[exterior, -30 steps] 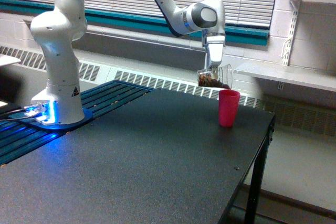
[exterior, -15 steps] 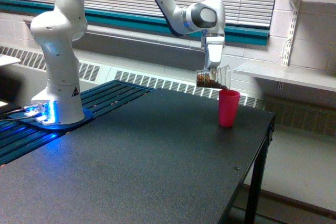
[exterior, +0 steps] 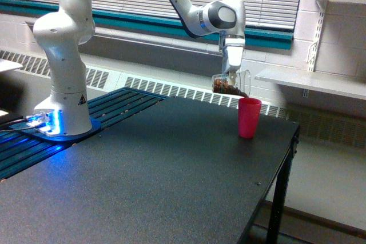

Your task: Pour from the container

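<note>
**Pour in progress, container tipped over pink cup**

Your gripper [exterior: 232,72] is clenched on the container [exterior: 231,83], right of frame centre, just above and to the left of the pink cup [exterior: 249,118]. The container lies nearly on its side, wide rim pointing toward the exterior view's right, mouth right over the cup's rim. Brown bits sit along its lower wall, bunched toward the mouth.

What changed: over the last second the container has crept up slightly and rotated a bit further; the closed end now sits higher than a second ago. The cup hasn't moved on the table [exterior: 171,170]. The bits have slid closer to the lip.

What that means, as I read it: you're at the tipping stage, contents at or near spill point. I can't tell if anything is actually falling into the cup; too small to resolve.

Watch the alignment. The mouth looks barely over the cup's near rim, so bits could land on the table if tilt outruns position.
</note>
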Action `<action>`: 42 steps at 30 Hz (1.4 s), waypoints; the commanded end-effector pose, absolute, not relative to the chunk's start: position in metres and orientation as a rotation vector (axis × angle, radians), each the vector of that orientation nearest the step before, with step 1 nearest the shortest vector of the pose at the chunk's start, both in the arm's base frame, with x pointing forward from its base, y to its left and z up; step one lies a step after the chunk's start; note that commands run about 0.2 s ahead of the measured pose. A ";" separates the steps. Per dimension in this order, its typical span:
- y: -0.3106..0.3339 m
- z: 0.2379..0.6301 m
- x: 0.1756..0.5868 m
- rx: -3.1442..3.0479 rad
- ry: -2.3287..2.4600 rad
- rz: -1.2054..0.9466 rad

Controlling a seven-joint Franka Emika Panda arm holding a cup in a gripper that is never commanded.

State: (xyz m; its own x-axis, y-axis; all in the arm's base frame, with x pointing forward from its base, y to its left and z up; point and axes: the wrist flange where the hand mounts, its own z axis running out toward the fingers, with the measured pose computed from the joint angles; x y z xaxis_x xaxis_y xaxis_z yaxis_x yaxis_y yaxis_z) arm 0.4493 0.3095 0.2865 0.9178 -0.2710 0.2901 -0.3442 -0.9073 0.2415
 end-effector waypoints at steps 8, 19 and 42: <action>0.312 0.290 0.448 2.780 -0.411 0.335; 0.311 0.290 0.449 2.778 -0.408 0.326; 0.311 0.294 0.449 2.771 -0.387 0.315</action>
State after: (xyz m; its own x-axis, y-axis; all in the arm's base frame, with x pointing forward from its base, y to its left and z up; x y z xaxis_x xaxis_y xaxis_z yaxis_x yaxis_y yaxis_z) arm 0.4481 0.3097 0.2878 0.9366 -0.2357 0.2592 -0.3071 -0.9084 0.2838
